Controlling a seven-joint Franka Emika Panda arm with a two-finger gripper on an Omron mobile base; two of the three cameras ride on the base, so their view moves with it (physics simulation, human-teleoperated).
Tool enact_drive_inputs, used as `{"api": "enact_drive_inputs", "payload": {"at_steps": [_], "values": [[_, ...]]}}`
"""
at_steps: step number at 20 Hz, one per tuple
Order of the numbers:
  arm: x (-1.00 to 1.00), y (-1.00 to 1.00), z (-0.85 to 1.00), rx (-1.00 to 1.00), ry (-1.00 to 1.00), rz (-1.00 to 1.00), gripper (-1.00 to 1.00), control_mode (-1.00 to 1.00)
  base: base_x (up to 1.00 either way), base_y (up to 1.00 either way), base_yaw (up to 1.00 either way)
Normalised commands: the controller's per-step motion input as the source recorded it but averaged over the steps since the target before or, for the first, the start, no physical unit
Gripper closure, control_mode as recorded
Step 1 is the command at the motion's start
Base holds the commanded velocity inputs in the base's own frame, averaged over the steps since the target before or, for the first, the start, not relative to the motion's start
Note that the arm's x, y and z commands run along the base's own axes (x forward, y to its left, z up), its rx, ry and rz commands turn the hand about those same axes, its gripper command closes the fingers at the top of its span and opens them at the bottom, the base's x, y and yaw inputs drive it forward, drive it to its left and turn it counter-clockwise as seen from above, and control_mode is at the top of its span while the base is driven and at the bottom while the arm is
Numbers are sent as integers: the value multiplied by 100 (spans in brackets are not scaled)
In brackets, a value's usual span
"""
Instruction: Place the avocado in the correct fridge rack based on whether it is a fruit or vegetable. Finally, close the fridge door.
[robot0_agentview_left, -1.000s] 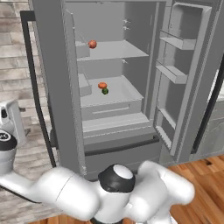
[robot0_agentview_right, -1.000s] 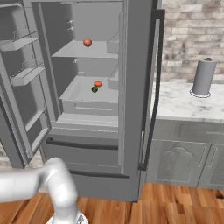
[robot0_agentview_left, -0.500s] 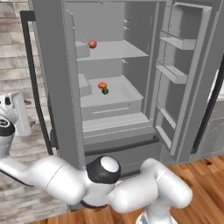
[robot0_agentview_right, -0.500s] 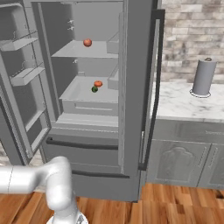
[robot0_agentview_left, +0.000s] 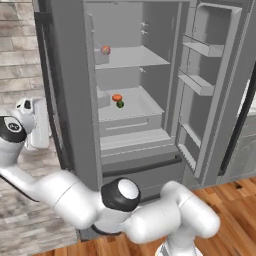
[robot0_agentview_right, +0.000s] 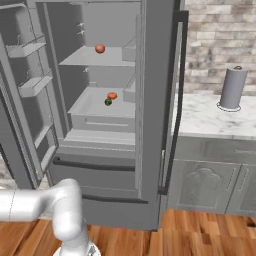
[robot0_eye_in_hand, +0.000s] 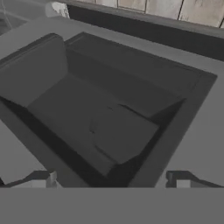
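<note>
The avocado (robot0_agentview_left: 120, 104) (robot0_agentview_right: 108, 102) lies on the fridge rack (robot0_agentview_left: 142, 107) (robot0_agentview_right: 87, 104), just in front of a small orange-red fruit (robot0_agentview_left: 116, 97) (robot0_agentview_right: 112, 95) and touching or nearly touching it. A shallow grey drawer (robot0_agentview_left: 131, 124) (robot0_agentview_right: 102, 122) fronts that rack. My gripper (robot0_agentview_left: 41, 131) (robot0_eye_in_hand: 110, 180) is far off to the left, beside the fridge's left door (robot0_agentview_left: 70, 100). It is open with nothing between its fingertips (robot0_eye_in_hand: 41, 179), and it faces a dark grey moulded recess (robot0_eye_in_hand: 109, 127).
The fridge's other door (robot0_agentview_left: 205, 95) (robot0_agentview_right: 30, 100) stands wide open, with bins on its inside. Another orange-red fruit (robot0_agentview_left: 105, 50) (robot0_agentview_right: 100, 48) sits on the upper shelf. A grey paper-towel roll (robot0_agentview_right: 233, 87) stands on the marble counter (robot0_agentview_right: 210, 120) beside the fridge.
My arm has moved higher in the left base view. The hand has come up and in towards the fridge's left door. The fruits have not moved.
</note>
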Motion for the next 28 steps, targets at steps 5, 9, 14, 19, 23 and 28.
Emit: {"api": "enact_drive_inputs", "payload": {"at_steps": [5, 9, 14, 19, 23, 28], "values": [[-11, -100, -14, 6, 0, 0, -100, -100, 0, 0, 0], [3, -100, -19, 8, 0, 0, -100, -100, 0, 0, 0], [26, -100, -3, 8, 0, 0, -100, -100, 0, 0, 0], [39, -91, 0, 6, 0, 2, -100, -100, 0, 0, 0], [86, -32, 0, 8, -1, 12, -100, -100, 0, 0, 0], [83, -10, 0, 4, -10, 15, -100, -100, 0, 0, 0]]}}
